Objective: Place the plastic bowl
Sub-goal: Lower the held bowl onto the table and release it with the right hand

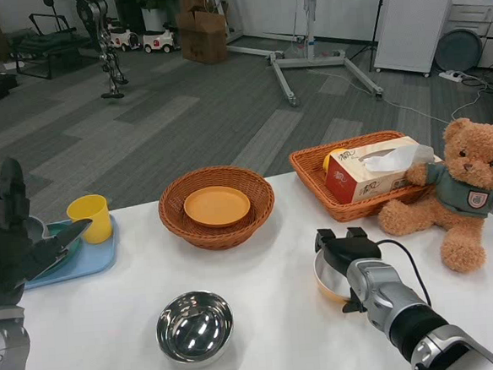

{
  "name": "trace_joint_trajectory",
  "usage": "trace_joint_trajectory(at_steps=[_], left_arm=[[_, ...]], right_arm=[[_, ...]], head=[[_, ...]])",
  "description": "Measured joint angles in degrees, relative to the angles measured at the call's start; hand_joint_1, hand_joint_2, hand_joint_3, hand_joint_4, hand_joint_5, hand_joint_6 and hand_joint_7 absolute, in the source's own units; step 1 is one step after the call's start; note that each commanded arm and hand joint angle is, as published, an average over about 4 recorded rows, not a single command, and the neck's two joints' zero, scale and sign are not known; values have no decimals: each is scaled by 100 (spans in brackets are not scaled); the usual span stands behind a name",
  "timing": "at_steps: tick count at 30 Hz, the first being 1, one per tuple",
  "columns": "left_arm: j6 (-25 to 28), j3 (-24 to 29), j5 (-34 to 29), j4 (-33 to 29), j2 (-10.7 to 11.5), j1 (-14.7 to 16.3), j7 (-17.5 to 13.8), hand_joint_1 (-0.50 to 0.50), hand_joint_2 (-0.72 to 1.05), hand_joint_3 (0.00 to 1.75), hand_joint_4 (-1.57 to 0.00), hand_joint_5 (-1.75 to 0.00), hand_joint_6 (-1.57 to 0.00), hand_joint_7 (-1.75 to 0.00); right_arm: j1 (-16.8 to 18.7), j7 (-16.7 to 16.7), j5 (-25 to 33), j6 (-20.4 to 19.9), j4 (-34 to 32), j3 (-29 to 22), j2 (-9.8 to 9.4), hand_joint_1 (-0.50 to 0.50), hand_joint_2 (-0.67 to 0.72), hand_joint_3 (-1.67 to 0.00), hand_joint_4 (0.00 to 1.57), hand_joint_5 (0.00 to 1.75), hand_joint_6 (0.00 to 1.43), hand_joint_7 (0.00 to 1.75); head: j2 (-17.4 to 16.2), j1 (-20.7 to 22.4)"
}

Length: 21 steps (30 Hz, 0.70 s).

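Currently I judge the task unfinished: my right robot hand (346, 254) grips the plastic bowl (328, 283) at its rim, low over the surface (270, 276), contact uncertain. No destination is evident. My left robot hand (5, 248) waits spread at the left edge, holding nothing. The bowl is mostly hidden behind the right hand.

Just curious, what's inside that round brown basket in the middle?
An orange plate lies flat inside the round basket, covering most of its floor. Whatever might be beneath the plate is hidden.
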Motion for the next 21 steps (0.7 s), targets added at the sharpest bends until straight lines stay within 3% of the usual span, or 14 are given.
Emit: trace_joint_trajectory(at_steps=[4, 6, 9, 11, 15, 21], left_arm=[[0, 0, 0, 0, 0, 0, 0, -48, 60, 0, 0, 0, 0, 0], [0, 0, 0, 0, 0, 0, 0, -47, 60, 0, 0, 0, 0, 0], [0, 0, 0, 0, 0, 0, 0, -47, 60, 0, 0, 0, 0, 0], [0, 0, 0, 0, 0, 0, 0, -48, 60, 0, 0, 0, 0, 0], [0, 0, 0, 0, -3, 0, 0, -48, 60, 0, 0, 0, 0, 0], [-2, 3, 0, 0, -4, -1, 0, -46, 60, 0, 0, 0, 0, 0]], right_arm=[[0, -2, 1, -105, 19, -102, 47, -42, 9, -123, 69, 53, 0, 73], [1, 0, 3, -181, 23, -156, 69, -42, 23, -89, 52, 27, 0, 45], [1, 11, 5, -201, 23, -170, 73, -44, 41, -42, 24, 5, 0, 12], [1, 58, 4, -206, 23, -170, 73, -46, 49, -24, 11, 0, 0, 2], [2, 283, -18, -213, 21, -166, 75, -46, 60, -6, 0, 0, 0, 0], [6, 566, -34, -215, -121, -174, 81, -46, 66, 0, 0, 0, 0, 0]], head=[[17, 42], [17, 42], [17, 42], [24, 40], [25, 60], [31, 70]])
